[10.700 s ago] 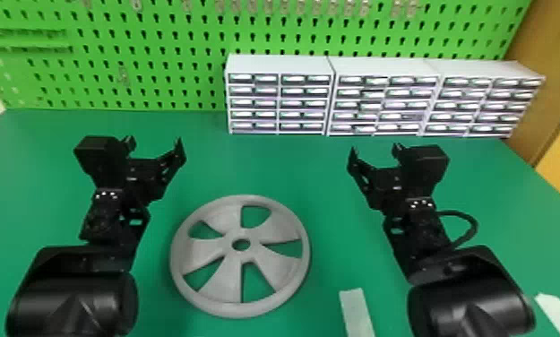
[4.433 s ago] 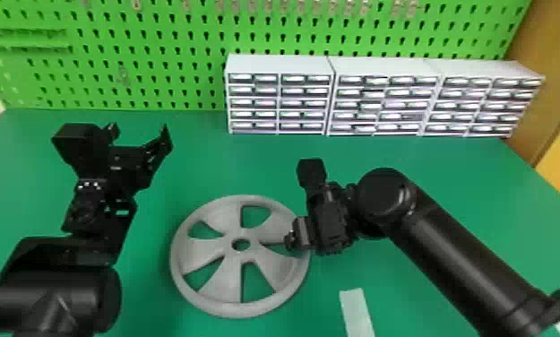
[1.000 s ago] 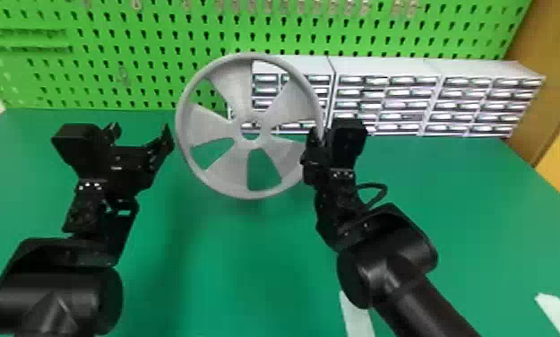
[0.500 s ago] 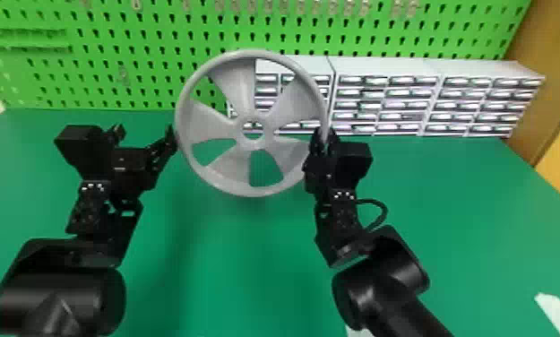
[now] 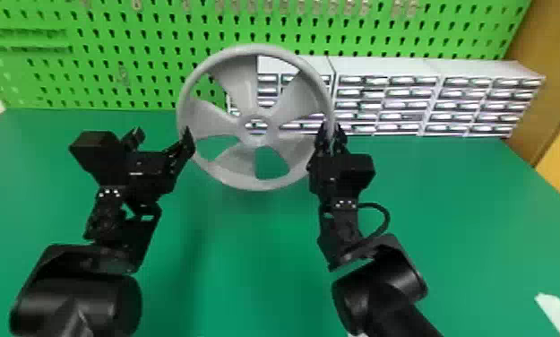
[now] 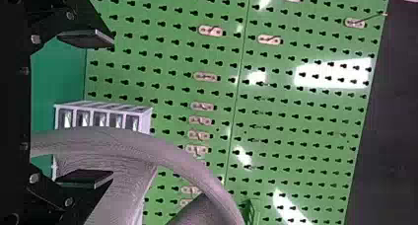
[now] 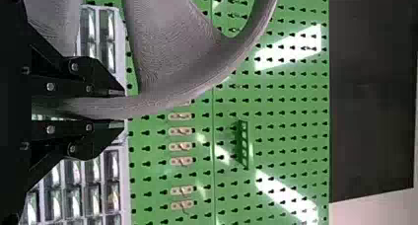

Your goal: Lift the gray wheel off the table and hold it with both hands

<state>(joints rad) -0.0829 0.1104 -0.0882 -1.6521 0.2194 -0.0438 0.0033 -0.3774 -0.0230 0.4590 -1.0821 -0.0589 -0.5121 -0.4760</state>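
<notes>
The gray wheel is upright above the green table, with its right rim between the closed fingers of my right gripper. In the right wrist view, my right gripper pinches the rim of the wheel from both sides. At the wheel's left side is my left gripper, its fingers spread wide and one fingertip at the rim. In the left wrist view, my left gripper is open, and the wheel's rim passes between its fingers, near one of them.
Behind the wheel stand white drawer cabinets along the back of the green table. A green pegboard rises behind them. A white strip lies on the table at the near right.
My right gripper went from beside the wheel to holding its rim, and the wheel rose from the table. Lately my left gripper has moved slightly right, closer to the wheel.
</notes>
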